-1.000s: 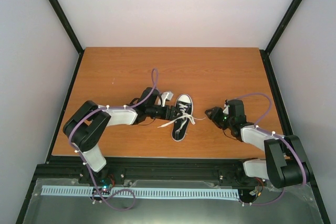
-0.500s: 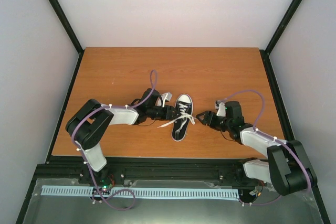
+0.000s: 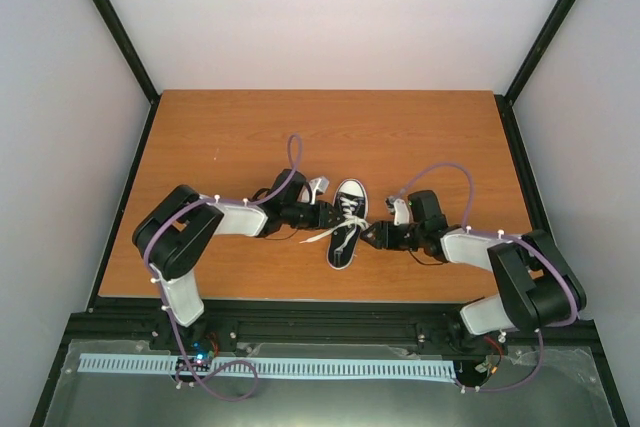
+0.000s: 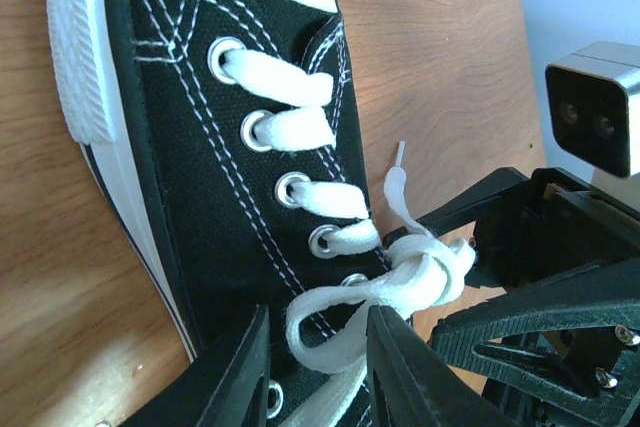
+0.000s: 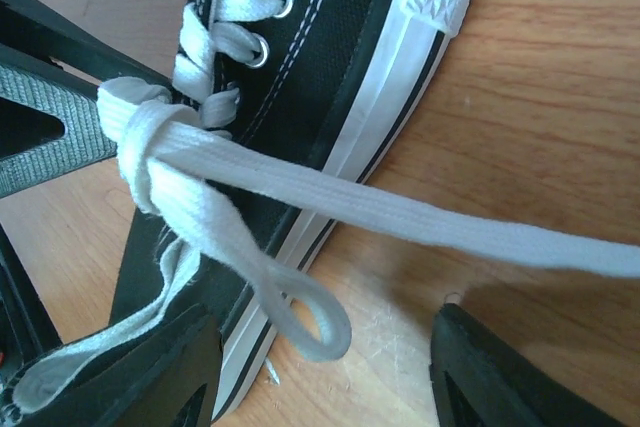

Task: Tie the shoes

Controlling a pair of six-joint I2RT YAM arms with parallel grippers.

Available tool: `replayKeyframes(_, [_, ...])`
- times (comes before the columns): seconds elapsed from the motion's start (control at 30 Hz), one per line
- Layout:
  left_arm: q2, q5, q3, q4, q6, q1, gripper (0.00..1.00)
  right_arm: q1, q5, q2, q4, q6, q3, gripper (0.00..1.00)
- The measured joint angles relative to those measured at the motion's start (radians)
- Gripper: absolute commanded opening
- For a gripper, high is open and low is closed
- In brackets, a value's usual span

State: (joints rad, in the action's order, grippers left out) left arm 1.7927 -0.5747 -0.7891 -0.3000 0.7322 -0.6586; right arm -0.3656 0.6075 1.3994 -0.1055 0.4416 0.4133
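The black sneaker (image 3: pixel 346 223) with a white toe cap lies mid-table, toe pointing away. Its white laces are crossed into a knot (image 4: pixel 432 271) over the tongue. My left gripper (image 3: pixel 325 215) is at the shoe's left side, jaws open, with one lace loop (image 4: pixel 330 315) lying between the fingers (image 4: pixel 232 375). My right gripper (image 3: pixel 372 235) is at the shoe's right side, wide open, with a small lace loop (image 5: pixel 312 323) sticking out above the table between its fingers (image 5: pixel 160 372). A long lace strand (image 5: pixel 450 227) runs from the knot (image 5: pixel 135 122) out to the right.
The wooden table (image 3: pixel 250 137) has black frame rails at its left, right and near edges. The right arm's wrist camera (image 4: pixel 595 112) and fingers (image 4: pixel 540 307) sit close behind the knot in the left wrist view.
My right arm has moved left across the table until its gripper is against the shoe's right side. The left gripper and the shoe have barely moved.
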Motion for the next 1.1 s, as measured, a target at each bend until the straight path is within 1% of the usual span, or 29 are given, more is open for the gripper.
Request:
replayKeyframes(0.13, [0.012, -0.002, -0.009, -0.001, 0.006, 0.0, 0.26, -0.005, 0.007, 0.045, -0.013, -0.019, 0.026, 0.5])
replayKeyframes(0.2, [0.017, -0.002, -0.015, -0.001, 0.01, 0.0, 0.23, -0.008, 0.008, 0.06, -0.018, -0.026, 0.037, 0.45])
replayKeyframes(0.27, [0.021, -0.001, -0.021, -0.001, 0.014, 0.0, 0.16, -0.01, 0.011, 0.071, -0.023, -0.035, 0.045, 0.35])
replayKeyframes(0.37, [0.025, 0.003, -0.025, 0.0, 0.024, 0.0, 0.02, -0.012, 0.017, 0.085, -0.026, -0.049, 0.052, 0.17])
replayKeyframes(0.43, [0.026, 0.007, -0.026, 0.0, 0.029, 0.0, 0.01, -0.013, 0.017, 0.089, -0.023, -0.056, 0.054, 0.05])
replayKeyframes(0.47, [0.026, 0.01, -0.026, 0.001, 0.031, 0.0, 0.01, -0.013, 0.018, 0.089, -0.021, -0.06, 0.055, 0.03])
replayKeyframes(0.67, [0.019, 0.06, -0.026, 0.004, 0.032, 0.0, 0.01, -0.015, -0.006, 0.069, 0.015, -0.064, 0.055, 0.03])
replayKeyframes(0.87, [-0.005, 0.122, -0.021, 0.013, 0.039, 0.004, 0.01, -0.015, -0.057, 0.028, 0.089, -0.064, 0.055, 0.03])
replayKeyframes(1.1, [-0.021, 0.148, 0.0, 0.02, 0.051, 0.026, 0.01, -0.015, -0.103, 0.02, 0.146, -0.052, 0.055, 0.03])
